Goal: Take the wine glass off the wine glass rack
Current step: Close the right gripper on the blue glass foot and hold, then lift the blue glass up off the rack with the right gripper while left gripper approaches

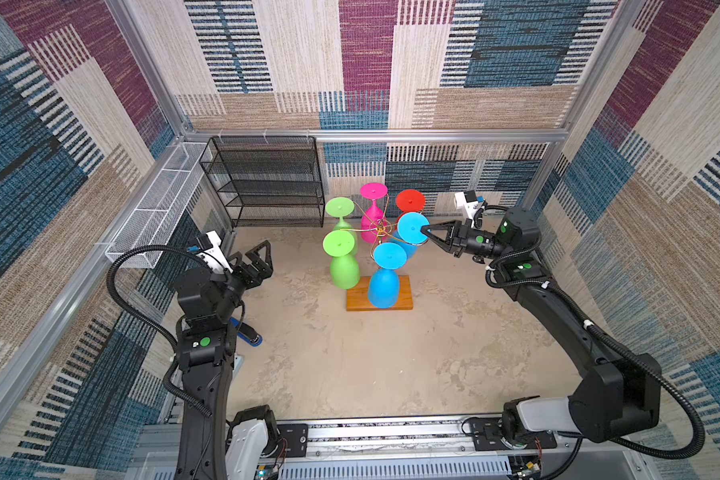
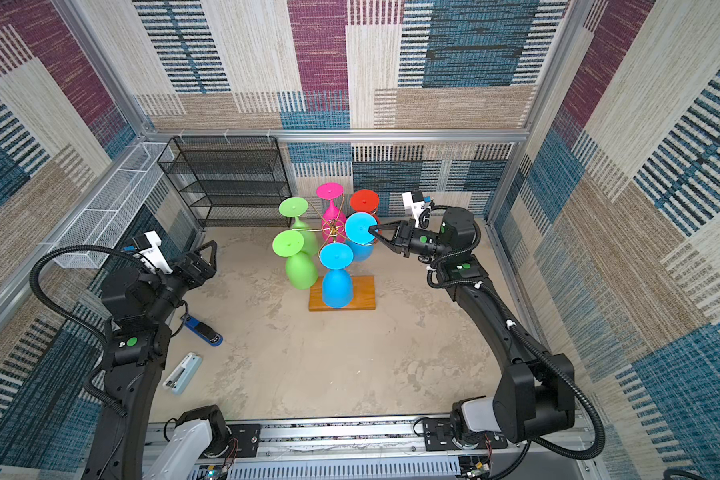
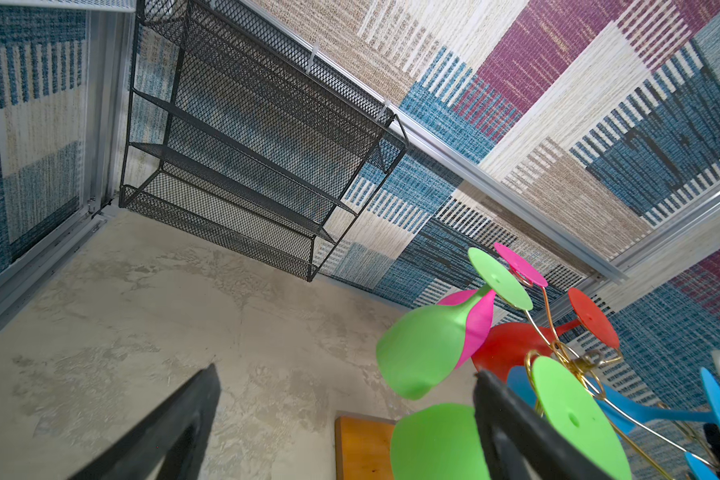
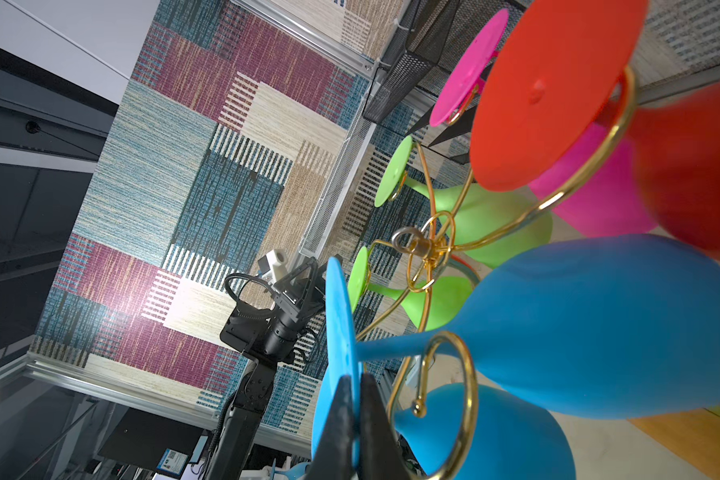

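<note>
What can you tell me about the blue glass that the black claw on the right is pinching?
The blue wine glass looks like matte, opaque plastic: a round flat foot, thin stem and rounded bowl. It hangs upside down, foot uppermost, on the gold wine glass rack, beside a second blue glass. The right gripper is shut on the foot's rim.

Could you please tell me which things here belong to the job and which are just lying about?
Job: wine glass rack; blue wine glass, its foot pinched by the right gripper; left gripper, open, holding nothing.
Lying about: black mesh shelf; white wire basket; blue stapler; pale stapler.
</note>
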### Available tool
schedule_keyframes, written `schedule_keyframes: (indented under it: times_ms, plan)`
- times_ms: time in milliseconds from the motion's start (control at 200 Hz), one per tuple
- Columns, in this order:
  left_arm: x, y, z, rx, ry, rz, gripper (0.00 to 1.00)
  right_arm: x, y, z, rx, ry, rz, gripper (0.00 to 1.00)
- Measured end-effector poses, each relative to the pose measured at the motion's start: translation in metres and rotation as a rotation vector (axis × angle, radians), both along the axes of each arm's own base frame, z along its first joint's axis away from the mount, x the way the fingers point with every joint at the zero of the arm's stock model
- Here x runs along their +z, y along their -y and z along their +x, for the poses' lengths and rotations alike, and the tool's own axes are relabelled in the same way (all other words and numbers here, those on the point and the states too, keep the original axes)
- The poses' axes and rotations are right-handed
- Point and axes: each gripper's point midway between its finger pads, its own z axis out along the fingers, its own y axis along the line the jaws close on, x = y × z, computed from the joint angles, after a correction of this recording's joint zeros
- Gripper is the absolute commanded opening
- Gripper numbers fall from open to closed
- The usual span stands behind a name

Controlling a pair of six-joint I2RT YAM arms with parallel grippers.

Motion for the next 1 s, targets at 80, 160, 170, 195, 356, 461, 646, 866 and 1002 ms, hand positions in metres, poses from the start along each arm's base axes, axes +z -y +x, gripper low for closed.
schedule_keyframes:
  times_ms: [80,160,170,195,356,461,646,866,1002]
  plan:
    - [0.0,0.0,0.0,0.0,0.001,0.0,0.97,0.0,0.0,0.003,-0.003,0.003,0.001,0.0]
    - [0.0,-0.001,-0.001,0.002,0.001,-0.001,0.97,-0.001,0.0,0.006,-0.015,0.001,0.001,0.0]
    - [0.0,-0.001,-0.001,0.002,0.001,-0.001,0.97,-0.001,0.001,0.006,-0.018,0.001,0.001,0.0]
    - [0.0,-0.002,-0.001,0.004,0.001,-0.002,0.97,-0.001,0.001,0.007,-0.023,0.001,0.001,0.0]
    - [-0.001,-0.002,-0.001,-0.001,0.002,-0.012,0.97,-0.001,0.002,0.01,-0.039,0.0,0.001,0.0]
    - [-0.002,-0.004,-0.001,0.004,-0.002,-0.02,0.97,-0.002,0.005,0.013,-0.062,-0.003,0.001,0.0]
    - [-0.002,-0.006,-0.001,0.009,0.002,-0.022,0.97,-0.005,0.013,0.017,-0.102,-0.009,0.001,0.0]
    - [-0.002,-0.009,0.0,0.018,0.005,-0.026,0.97,-0.011,0.024,0.018,-0.149,-0.034,0.008,0.0]
    - [-0.002,-0.01,0.0,0.02,0.004,-0.03,0.97,-0.014,0.031,0.014,-0.165,-0.05,0.015,0.0]
